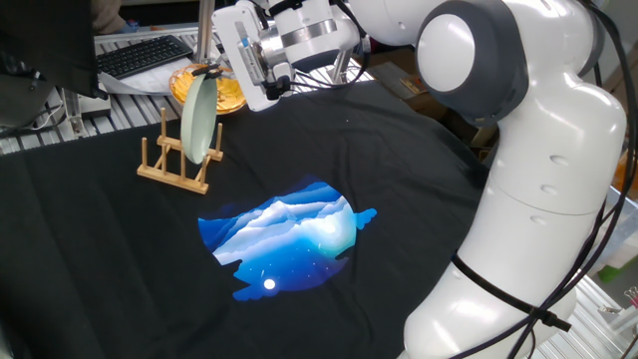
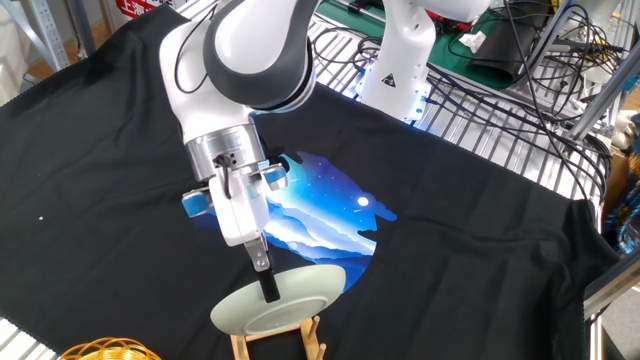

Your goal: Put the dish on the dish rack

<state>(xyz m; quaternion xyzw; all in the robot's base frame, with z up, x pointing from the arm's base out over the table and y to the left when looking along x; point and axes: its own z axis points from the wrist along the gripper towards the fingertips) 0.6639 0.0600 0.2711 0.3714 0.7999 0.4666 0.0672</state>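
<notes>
At the far left of the table: pale green dish (image 1: 200,117) upright on edge in the dish rack (image 1: 177,166), seated between paired dowel pegs, top rim pinched by the gripper (image 1: 211,70). Fingers (image 2: 267,283) narrowly parted, closed on the dish rim from either face; contact plain in the other fixed view, where a dark fingertip overlaps the near rim.

Hidden or cut off: lower half of the rack (image 2: 276,341) cropped by the bottom edge in the other fixed view, only two upright pegs visible under the dish (image 2: 278,300). Gripper (image 2: 265,280) finger on the dish's far face not visible there. Orange-yellow woven basket partly screened by the green dish in one fixed view; only a sliver (image 2: 105,350) at the bottom left corner in the other. Keyboard (image 1: 147,55) partly behind a dark object at top left.

Edges and room: rack near the black cloth's (image 1: 329,150) far left border, just beside the woven basket; broad open cloth around the blue printed patch (image 1: 287,235), well apart from the rack. Arm base (image 1: 518,249) filling the right side of one fixed view. Wire grid and cables (image 2: 520,70) beyond the cloth edge.

Writing: red label at the top edge of the other fixed view, too small to read.
</notes>
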